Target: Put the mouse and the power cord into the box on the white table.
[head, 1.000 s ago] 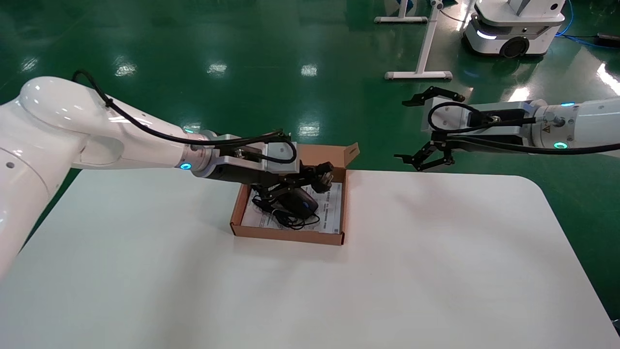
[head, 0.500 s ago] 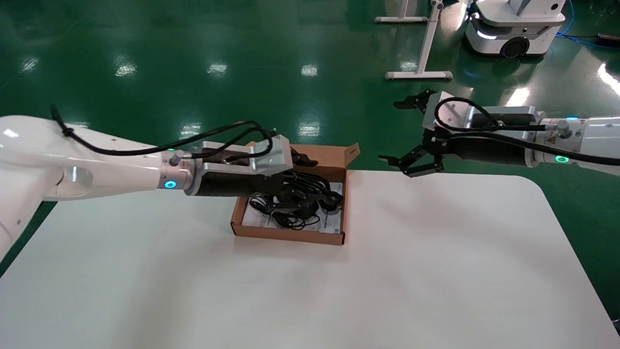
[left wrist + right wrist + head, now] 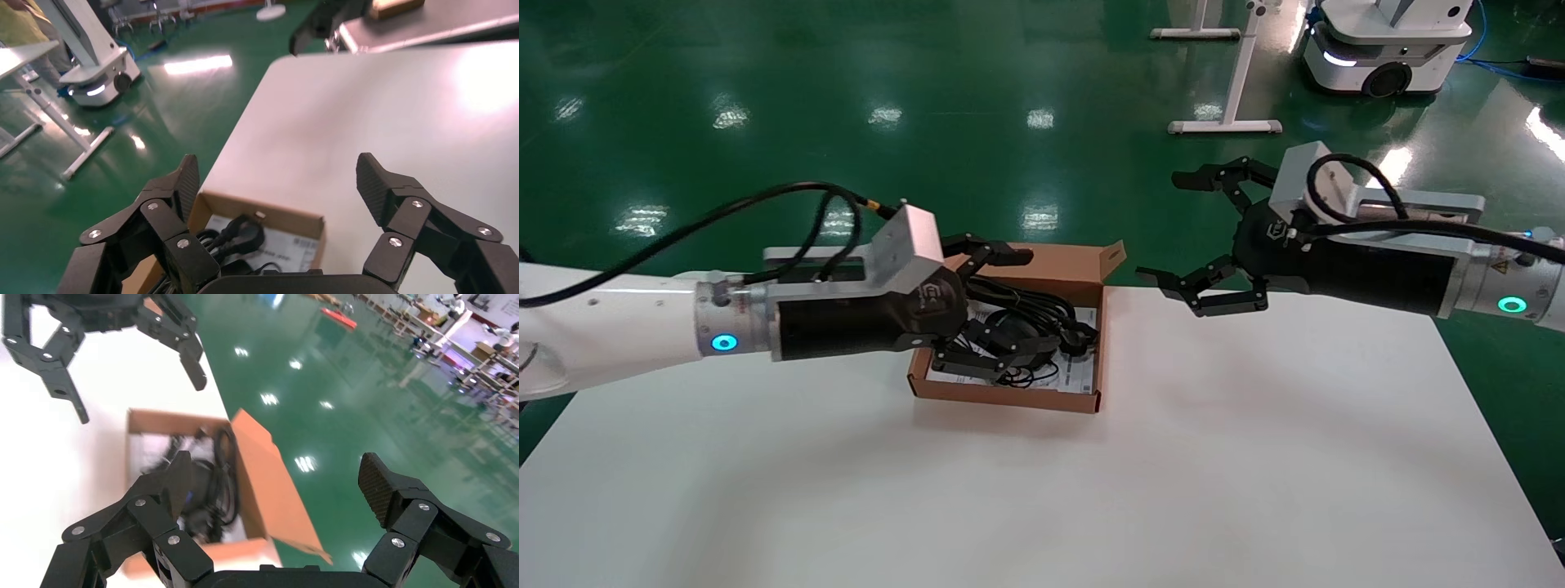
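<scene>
Both arms have swung nearer since the earlier frame. By the counter's [image 3: 1254, 457] far edge, the box [image 3: 1008, 394] holds the power cord [image 3: 1042, 309] and the mouse [image 3: 1001, 328], lid flap up. Left hand [image 3: 989, 302] hangs over it, spread wide, empty. Right hand [image 3: 1204, 237], also wide and empty, hovers beside the box.

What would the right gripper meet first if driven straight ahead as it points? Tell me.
Probably nothing close by: the right gripper, open, points high over the brown cardboard box, out over the green floor; the open left gripper is off to the side. Depth is uncertain.
</scene>
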Controlling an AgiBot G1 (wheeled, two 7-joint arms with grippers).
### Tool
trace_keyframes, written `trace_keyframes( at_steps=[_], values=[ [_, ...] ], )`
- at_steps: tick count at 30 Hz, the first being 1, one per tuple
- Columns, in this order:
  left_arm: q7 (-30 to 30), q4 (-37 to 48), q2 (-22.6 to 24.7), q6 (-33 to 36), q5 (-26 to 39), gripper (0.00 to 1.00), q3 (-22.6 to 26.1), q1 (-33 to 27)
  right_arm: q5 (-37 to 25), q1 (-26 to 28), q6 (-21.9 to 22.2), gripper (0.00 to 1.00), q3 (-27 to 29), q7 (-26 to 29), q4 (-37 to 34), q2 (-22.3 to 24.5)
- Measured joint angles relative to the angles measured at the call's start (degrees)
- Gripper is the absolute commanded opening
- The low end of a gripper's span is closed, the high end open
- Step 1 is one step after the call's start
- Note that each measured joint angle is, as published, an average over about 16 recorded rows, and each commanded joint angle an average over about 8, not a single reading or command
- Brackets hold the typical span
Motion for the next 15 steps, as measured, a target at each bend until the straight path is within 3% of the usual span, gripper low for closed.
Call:
trace_keyframes(
  at_steps=[15],
  values=[
    [-10.5, -16.1, -10.7, 6.1, -7.9, 1.00, -11.1, 10.1, 7.2, -10.9, -4.4, 1.00, 7.6, 14.5, 18.1, 7.5]
  ],
)
